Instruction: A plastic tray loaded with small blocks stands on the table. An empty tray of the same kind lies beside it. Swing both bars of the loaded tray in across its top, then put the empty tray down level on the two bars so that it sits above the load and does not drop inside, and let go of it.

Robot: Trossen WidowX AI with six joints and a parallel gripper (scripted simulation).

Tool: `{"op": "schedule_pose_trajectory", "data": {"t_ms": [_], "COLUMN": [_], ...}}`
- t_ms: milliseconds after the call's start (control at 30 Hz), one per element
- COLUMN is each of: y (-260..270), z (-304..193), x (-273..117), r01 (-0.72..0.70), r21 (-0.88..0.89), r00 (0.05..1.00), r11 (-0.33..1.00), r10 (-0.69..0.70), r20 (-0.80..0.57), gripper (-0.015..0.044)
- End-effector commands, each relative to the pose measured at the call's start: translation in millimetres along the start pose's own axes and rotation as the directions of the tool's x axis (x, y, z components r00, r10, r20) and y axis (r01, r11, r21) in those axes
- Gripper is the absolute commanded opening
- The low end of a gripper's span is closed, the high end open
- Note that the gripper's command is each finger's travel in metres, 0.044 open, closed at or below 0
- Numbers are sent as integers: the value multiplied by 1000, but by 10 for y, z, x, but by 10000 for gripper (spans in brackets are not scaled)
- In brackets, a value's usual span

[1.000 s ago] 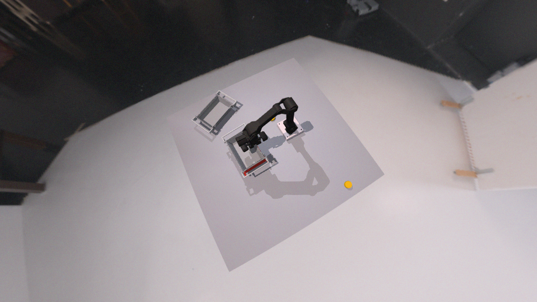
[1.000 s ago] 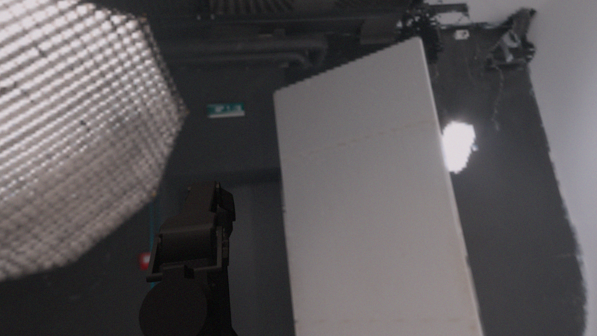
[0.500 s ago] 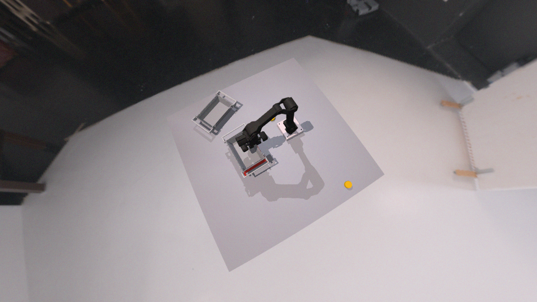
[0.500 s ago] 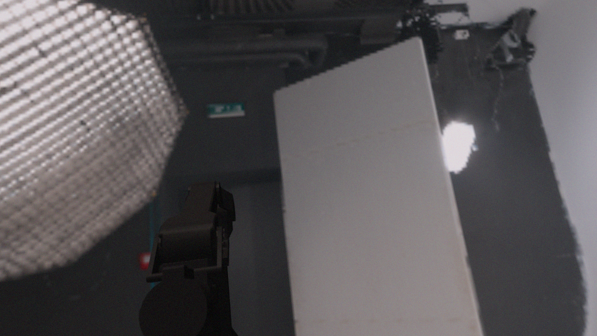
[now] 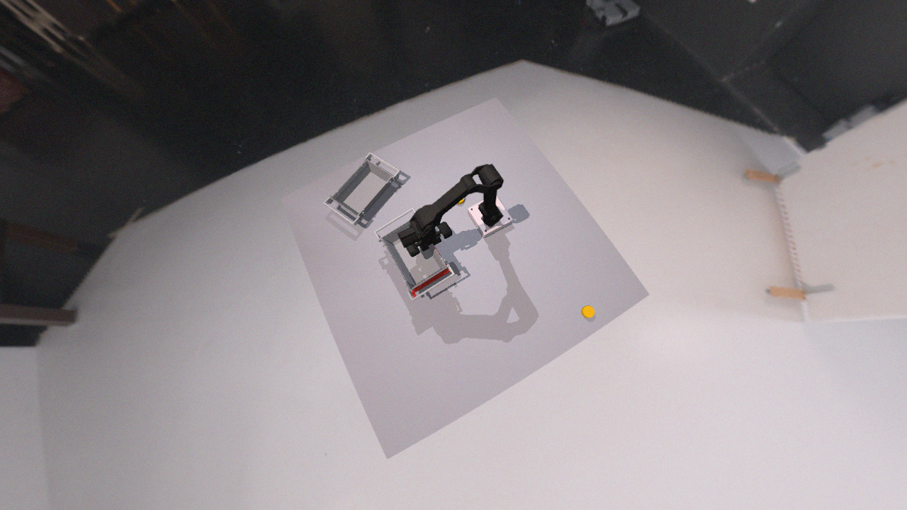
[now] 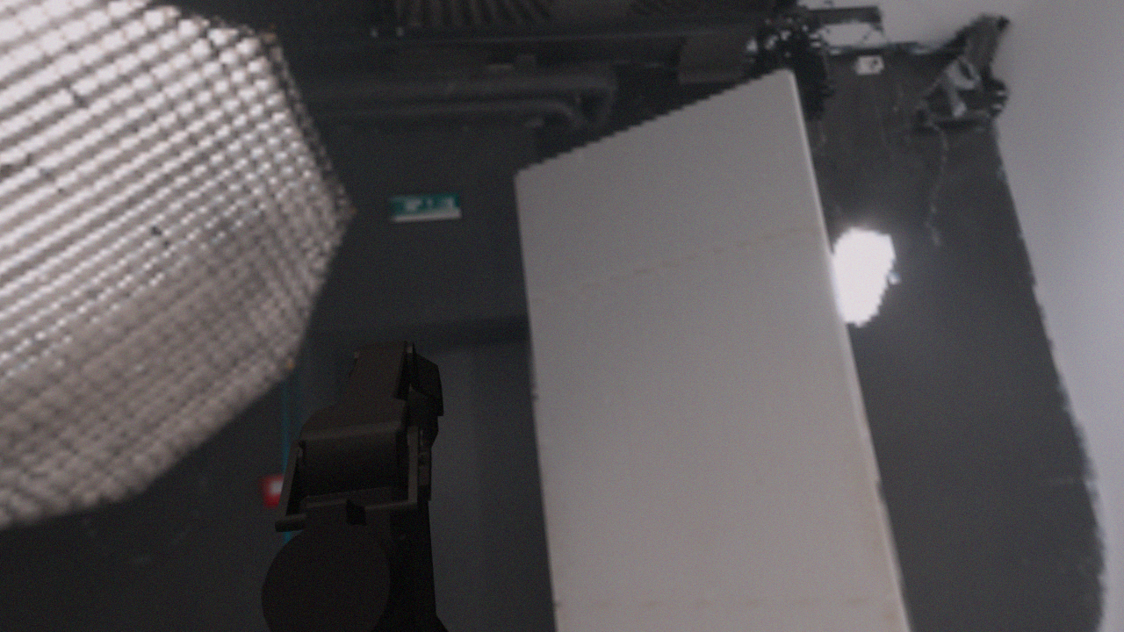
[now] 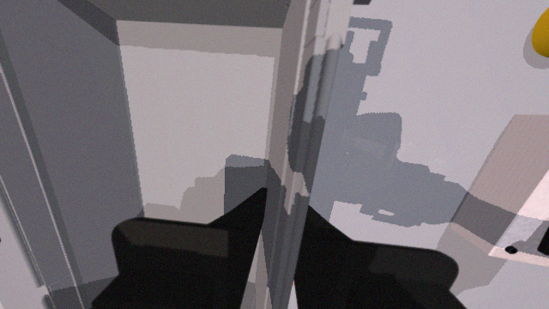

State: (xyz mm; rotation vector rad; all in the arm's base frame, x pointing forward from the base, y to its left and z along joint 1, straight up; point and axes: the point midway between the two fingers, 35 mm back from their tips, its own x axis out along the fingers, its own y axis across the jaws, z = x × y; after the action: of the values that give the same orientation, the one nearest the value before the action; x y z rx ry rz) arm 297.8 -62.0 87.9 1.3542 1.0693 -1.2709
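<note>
My gripper is shut on the long side wall nearest the robot base of the nearer grey tray. One black finger is inside the wall, one outside. A red strip runs along this tray's lower end; a pale wire bar juts out past its upper end. The part of its floor in the wrist view is bare. The second grey tray stands apart to the upper left, with pale end edges. I cannot make out small blocks in either tray, nor whether the held tray is off the table.
The robot base plate stands right of the held tray. A yellow disc lies beside the base, partly hidden by the arm. Another yellow disc lies near the mat's right corner. The exterior view shows only the arm and surroundings.
</note>
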Motion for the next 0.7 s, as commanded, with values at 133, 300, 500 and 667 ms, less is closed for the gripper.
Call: {"op": "schedule_pose_trajectory", "data": {"t_ms": [133,300,500,667], "y": [-90,-90,-90,-90], "z": [3,3,3,3], "x": [87,87,87,87], "r01": [44,44,44,44], "r21": [0,0,0,0], "r00": [999,999,999,999], "r11": [999,999,999,999], "r10": [-44,-44,-44,-44], "r20": [2,2,2,2], "gripper": [0,0,88,161]}}
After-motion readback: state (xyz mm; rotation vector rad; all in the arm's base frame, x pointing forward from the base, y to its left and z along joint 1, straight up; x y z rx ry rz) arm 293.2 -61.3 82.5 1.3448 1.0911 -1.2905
